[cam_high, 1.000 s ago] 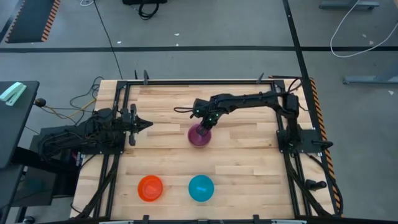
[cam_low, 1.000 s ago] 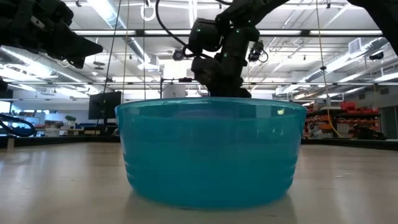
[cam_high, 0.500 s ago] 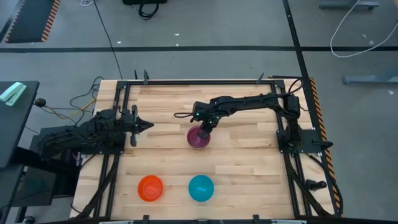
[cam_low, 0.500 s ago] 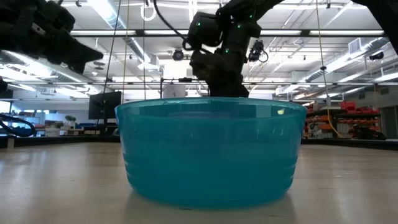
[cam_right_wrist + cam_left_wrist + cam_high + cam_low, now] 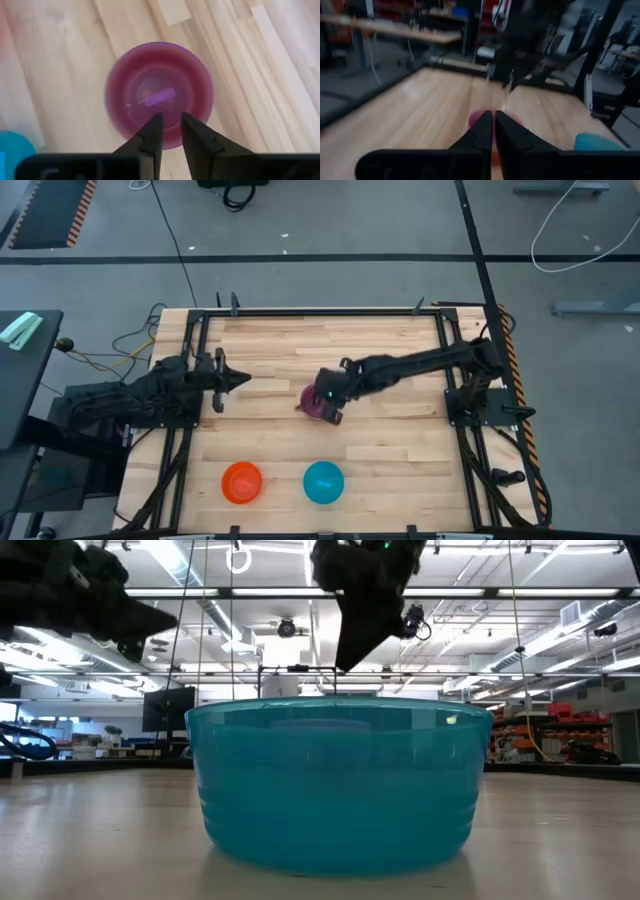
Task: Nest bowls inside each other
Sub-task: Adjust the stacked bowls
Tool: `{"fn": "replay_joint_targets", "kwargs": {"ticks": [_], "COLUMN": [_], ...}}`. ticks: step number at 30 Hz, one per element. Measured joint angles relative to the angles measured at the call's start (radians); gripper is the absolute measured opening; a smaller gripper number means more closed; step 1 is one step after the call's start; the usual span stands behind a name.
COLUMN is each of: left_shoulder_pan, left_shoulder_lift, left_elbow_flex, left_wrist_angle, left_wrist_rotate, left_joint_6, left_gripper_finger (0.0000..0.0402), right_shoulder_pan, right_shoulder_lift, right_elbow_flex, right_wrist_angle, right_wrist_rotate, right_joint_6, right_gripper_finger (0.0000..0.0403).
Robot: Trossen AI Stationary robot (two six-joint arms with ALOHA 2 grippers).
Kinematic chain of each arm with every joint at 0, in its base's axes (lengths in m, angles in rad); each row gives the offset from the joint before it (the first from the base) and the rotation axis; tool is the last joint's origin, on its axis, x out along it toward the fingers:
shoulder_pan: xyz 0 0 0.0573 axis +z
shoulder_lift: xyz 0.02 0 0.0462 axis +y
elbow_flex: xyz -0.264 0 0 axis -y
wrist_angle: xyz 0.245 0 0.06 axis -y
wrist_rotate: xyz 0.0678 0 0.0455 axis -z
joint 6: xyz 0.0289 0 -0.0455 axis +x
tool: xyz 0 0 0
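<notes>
Bowls: you had the right gripper (image 5: 331,411) over the purple bowl (image 5: 159,94), jaws slightly apart, empty; left gripper (image 5: 240,382) waited, jaws together

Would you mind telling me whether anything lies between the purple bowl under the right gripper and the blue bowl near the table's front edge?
Nothing visible does. The purple bowl sits mid-table under the right gripper, and only bare wood separates it from the blue bowl. The orange bowl stands off to the side, clear of that path.
</notes>
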Motion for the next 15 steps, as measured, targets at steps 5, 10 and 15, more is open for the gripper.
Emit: {"fn": "replay_joint_targets", "kwargs": {"ticks": [5, 10, 15], "left_shoulder_pan": [0.000, -0.002, -0.002], "left_shoulder_lift": [0.161, 0.316, 0.424], "left_elbow_flex": [0.000, 0.000, 0.000], "left_wrist_angle": [0.021, 0.073, 0.086], "left_wrist_rotate": [-0.008, -0.003, 0.058], "left_joint_6": [-0.034, -0.059, -0.081], "left_gripper_finger": [0.0007, 0.0018, 0.0023], "right_shoulder_pan": [0.113, 0.198, 0.294], "right_shoulder_lift": [0.000, 0.000, 0.002], "right_elbow_flex": [0.000, 0.000, 0.000], "right_wrist_angle": [0.002, 0.001, -0.002], "right_wrist_rotate": [0.108, 0.172, 0.232], "right_joint_6": [0.034, 0.119, 0.197], "right_gripper_finger": [0.0022, 0.0013, 0.0007]}}
